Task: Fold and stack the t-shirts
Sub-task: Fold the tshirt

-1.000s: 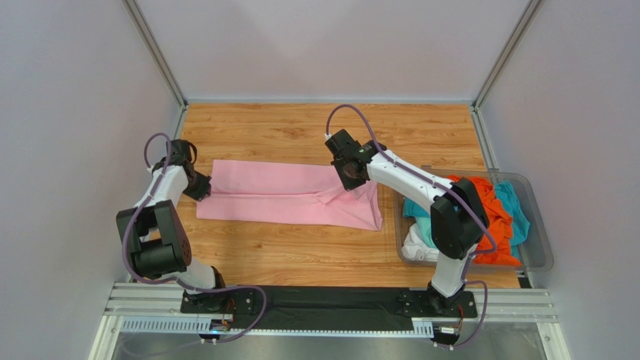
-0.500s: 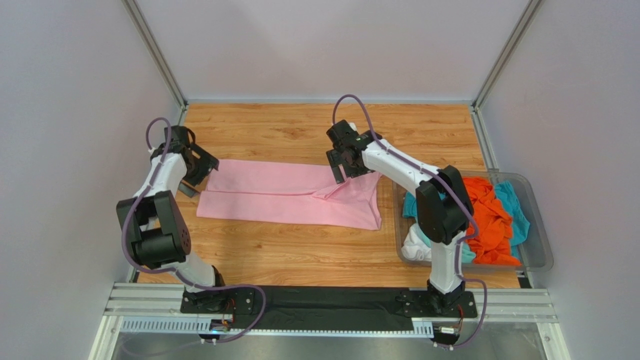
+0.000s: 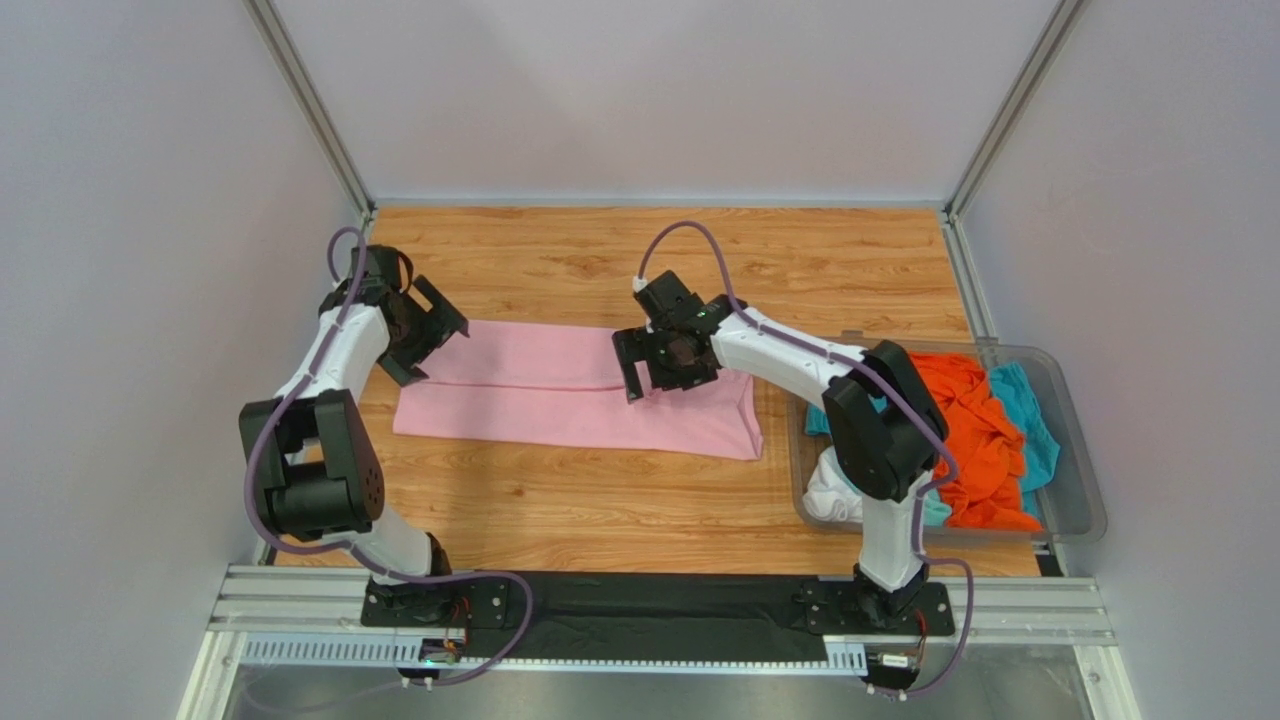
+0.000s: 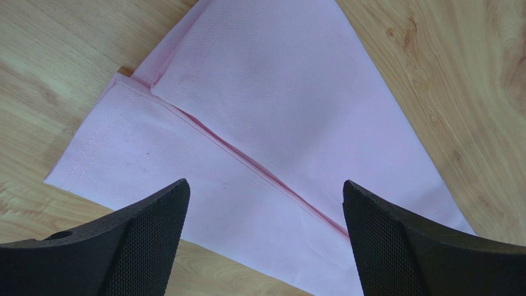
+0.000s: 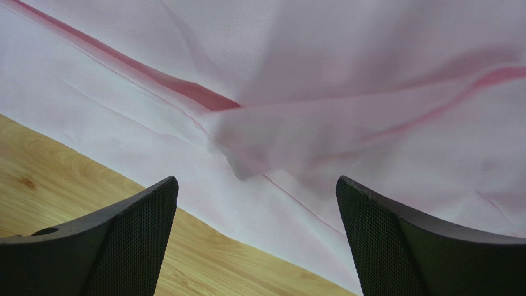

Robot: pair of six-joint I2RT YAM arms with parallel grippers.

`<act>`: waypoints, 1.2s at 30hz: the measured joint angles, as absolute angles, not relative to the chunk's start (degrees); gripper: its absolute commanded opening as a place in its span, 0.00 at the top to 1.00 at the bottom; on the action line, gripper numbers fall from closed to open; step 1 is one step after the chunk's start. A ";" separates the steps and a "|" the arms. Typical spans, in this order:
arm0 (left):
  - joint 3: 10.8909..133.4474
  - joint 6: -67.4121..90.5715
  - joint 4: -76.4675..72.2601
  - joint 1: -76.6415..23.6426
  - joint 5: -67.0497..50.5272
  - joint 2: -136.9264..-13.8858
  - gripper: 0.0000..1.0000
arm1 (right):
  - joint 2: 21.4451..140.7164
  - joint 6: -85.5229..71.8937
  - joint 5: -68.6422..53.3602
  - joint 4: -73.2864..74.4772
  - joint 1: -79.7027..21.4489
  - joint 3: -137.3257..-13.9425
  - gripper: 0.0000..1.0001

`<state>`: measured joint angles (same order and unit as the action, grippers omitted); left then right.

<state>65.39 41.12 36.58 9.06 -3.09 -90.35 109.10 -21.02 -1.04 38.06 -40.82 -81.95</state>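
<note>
Pink t-shirt (image 3: pixel 556 393) lies folded lengthwise across middle of worktop (image 3: pixel 601 503). My left pincer (image 3: pixel 431 339) hangs over its left end, right pincer (image 3: pixel 664 365) over its right part; both spread wide, gripping nothing. Cloth light, limp, crease-prone; best pinched at end corners, through both layers.

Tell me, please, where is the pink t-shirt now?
In the top view, the pink t-shirt lies flat on the wooden table, left of the clear bin, with the left gripper above its left end.

Pink tee (image 5: pixel 370 68) past top/R edges in R wrist view; white tee (image 3: pixel 828 491) partly behind R arm (image 3: pixel 887 428).
</note>
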 measured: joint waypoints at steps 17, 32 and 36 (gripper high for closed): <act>63.79 39.44 38.15 9.10 -0.34 -85.47 0.00 | 121.64 -26.15 -1.93 31.16 -41.43 -101.51 0.00; 74.04 35.11 35.53 3.42 -7.31 -104.51 0.00 | 99.50 -35.97 2.61 30.59 -39.38 -64.07 0.00; 71.09 34.52 35.31 3.57 -7.44 -105.51 0.00 | 103.04 -35.51 1.28 30.33 -36.71 -65.71 0.00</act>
